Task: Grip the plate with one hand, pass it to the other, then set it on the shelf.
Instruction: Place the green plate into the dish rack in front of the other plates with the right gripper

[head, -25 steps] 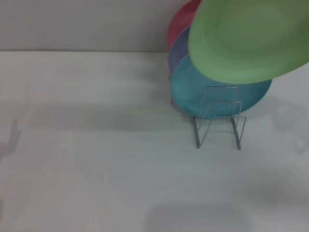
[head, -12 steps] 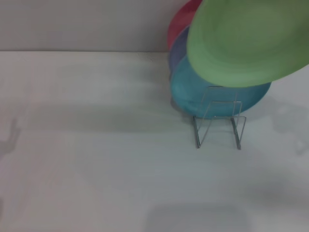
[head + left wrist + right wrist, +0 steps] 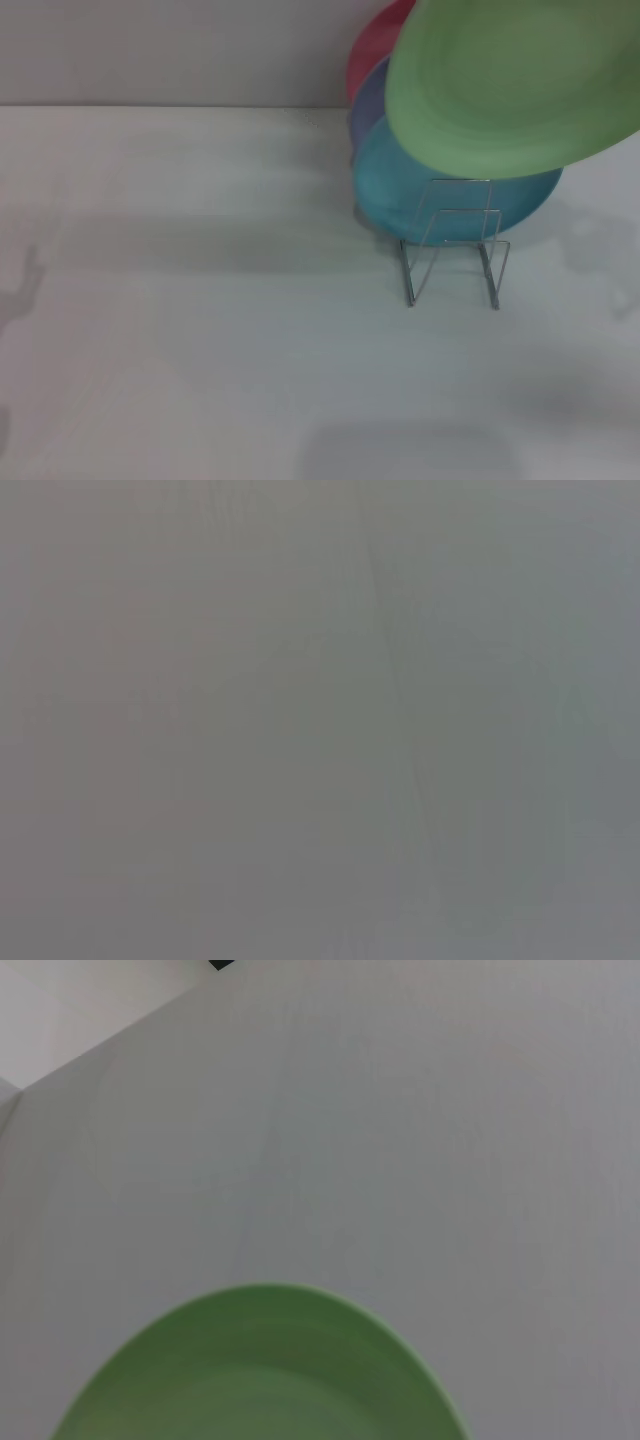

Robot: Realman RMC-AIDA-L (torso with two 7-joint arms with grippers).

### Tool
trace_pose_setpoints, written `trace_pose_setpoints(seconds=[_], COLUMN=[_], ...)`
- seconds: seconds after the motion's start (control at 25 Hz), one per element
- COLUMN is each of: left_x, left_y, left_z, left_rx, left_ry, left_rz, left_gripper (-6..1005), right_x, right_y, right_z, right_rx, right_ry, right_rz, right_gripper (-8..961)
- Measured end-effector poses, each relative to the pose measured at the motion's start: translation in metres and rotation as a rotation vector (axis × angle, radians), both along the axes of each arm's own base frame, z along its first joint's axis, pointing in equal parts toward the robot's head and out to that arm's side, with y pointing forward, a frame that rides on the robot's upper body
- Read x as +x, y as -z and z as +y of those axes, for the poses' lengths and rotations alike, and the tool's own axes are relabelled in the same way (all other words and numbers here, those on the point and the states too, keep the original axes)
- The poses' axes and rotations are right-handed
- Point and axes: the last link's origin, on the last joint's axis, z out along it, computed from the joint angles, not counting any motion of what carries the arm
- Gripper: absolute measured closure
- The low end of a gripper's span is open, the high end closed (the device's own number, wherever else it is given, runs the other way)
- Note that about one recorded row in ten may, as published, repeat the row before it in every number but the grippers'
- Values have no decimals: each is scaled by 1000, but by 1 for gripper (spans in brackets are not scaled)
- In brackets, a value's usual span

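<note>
Hardly moved since the earlier frame, the round light-green plastic plate (image 3: 515, 85) hangs tilted above the thin silver wire shelf (image 3: 455, 245), face toward the camera; neither hand is visible.

Head view downward, right wrist shares plate (image 3: 515, 85)

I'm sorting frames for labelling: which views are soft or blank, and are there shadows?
Head view: the green plate is close and soft-edged; the wire rack is sharp; faint shadows lie on the table. Left wrist view: featureless grey. Right wrist view: plate rim soft.
</note>
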Motion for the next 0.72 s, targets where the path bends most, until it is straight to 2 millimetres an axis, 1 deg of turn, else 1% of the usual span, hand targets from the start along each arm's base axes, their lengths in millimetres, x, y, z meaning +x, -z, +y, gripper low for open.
trace_pose_setpoints(seconds=[0.44,0.48,0.56,0.6,0.72], left_x=[-6,-1,-1,6,-2], left_y=[8,7,7,1,3], left_z=[4,2,2,-4,-1], left_rx=[-48,-36,-36,0,-23], left_ry=[-50,-19,-19,43,-7], left_rz=[-2,3,3,18,21], left_gripper=[200,200,200,200,200], right_x=[-1,-1,-1,-1,-1], right_y=[0,0,-1,-1,-1], right_z=[-1,-1,0,0,0], right_rx=[1,1,2,2,2], right_ry=[-6,-6,-7,-7,-7], right_rz=[0,0,-1,-1,0], right_gripper=[918,919,919,919,919])
